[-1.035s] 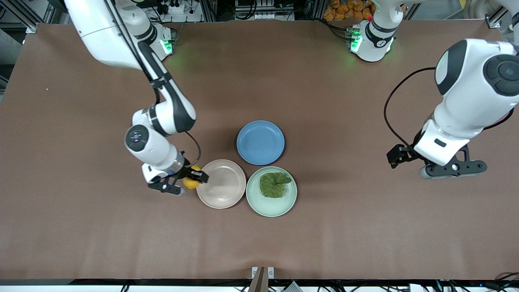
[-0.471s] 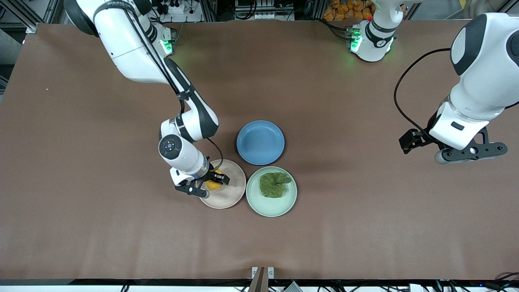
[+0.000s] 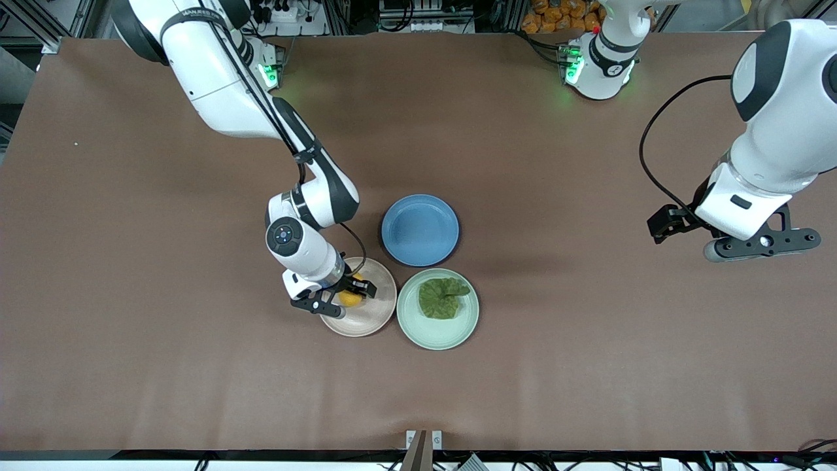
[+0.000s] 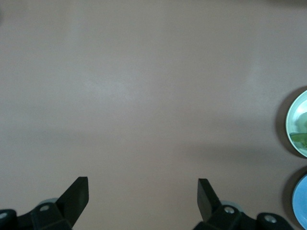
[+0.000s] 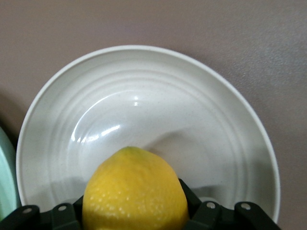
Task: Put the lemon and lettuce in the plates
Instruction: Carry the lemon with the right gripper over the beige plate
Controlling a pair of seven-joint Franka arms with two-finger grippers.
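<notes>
The right gripper [image 3: 348, 299] hangs over the beige-pink plate [image 3: 376, 314], its fingers [image 3: 363, 288] clamped on the lemon [image 3: 350, 298]. The lettuce [image 3: 443, 297] lies in the mint green plate [image 3: 437, 333], near the worktop's [image 3: 131, 366] middle. The left gripper [image 4: 143, 199] waits with fingers spread wide and empty, toward the left arm's edge.

I'm running this in a robotics lab: two Franka arms w/ green status lights on their bases [image 3: 592, 62], bolted along one edge of a brown-covered desk [image 3: 131, 366]. Alu frame rails [image 3: 39, 23], power strips and cables [image 3: 281, 12] sit just off the desk edge.
</notes>
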